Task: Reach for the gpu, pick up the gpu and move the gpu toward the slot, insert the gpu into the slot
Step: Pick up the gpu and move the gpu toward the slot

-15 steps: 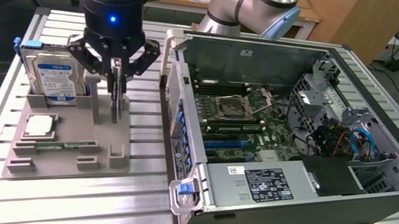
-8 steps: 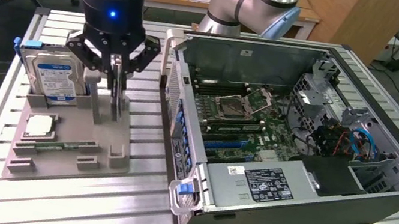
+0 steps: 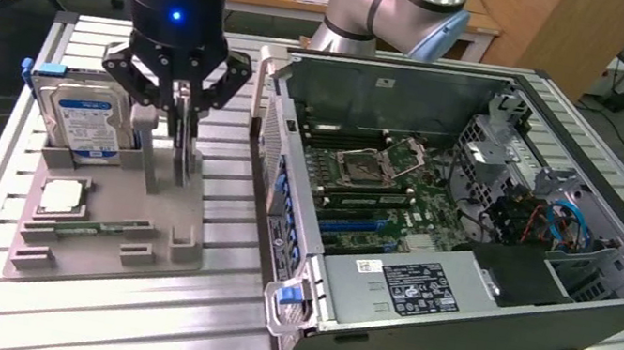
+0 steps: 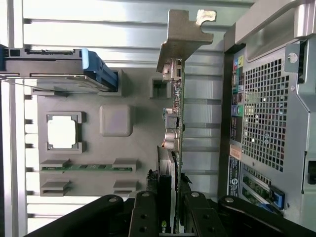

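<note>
The gpu (image 3: 183, 156) hangs on edge above the grey holder (image 3: 103, 245), between the hard drive and the computer case. My gripper (image 3: 179, 110) is right over it, its two fingers closed on the card's upper edge. In the wrist view the gpu (image 4: 176, 123) runs away from the fingers (image 4: 146, 212), with its pale metal bracket (image 4: 182, 34) at the far end. My gripper (image 4: 170, 217) straddles the card's near end. The motherboard's blue slots (image 3: 356, 227) lie inside the open case.
The open computer case (image 3: 599, 280) lies on its side at the exterior view's right, its rear panel (image 4: 266, 113) close beside the gpu. The holder carries a blue-labelled hard drive (image 3: 86, 123), a square chip (image 3: 64, 195) and a green memory stick (image 3: 90, 226). A slatted metal table (image 3: 134, 326) is underneath.
</note>
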### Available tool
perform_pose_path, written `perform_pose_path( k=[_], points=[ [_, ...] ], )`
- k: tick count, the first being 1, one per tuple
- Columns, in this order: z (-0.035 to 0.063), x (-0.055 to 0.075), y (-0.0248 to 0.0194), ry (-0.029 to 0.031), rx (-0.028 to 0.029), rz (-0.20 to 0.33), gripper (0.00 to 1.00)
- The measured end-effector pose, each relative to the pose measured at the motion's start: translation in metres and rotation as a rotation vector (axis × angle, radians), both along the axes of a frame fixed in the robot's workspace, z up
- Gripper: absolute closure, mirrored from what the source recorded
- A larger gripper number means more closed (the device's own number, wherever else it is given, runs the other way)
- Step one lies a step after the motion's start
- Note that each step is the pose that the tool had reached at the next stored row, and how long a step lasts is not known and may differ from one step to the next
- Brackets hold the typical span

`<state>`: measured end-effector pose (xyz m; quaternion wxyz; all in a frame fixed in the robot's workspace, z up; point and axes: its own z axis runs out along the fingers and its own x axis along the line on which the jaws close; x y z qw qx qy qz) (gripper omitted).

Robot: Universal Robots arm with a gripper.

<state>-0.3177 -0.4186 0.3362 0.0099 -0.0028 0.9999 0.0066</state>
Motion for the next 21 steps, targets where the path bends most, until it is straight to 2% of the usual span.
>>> perform_pose_path(
  k=[13, 21],
  points=[
    [0.0123, 0.0, 0.0, 0.0, 0.0001, 0.0, 0.73],
    [0.0312, 0.0, 0.0, 0.0002, 0.0001, 0.0, 0.73]
  ],
)
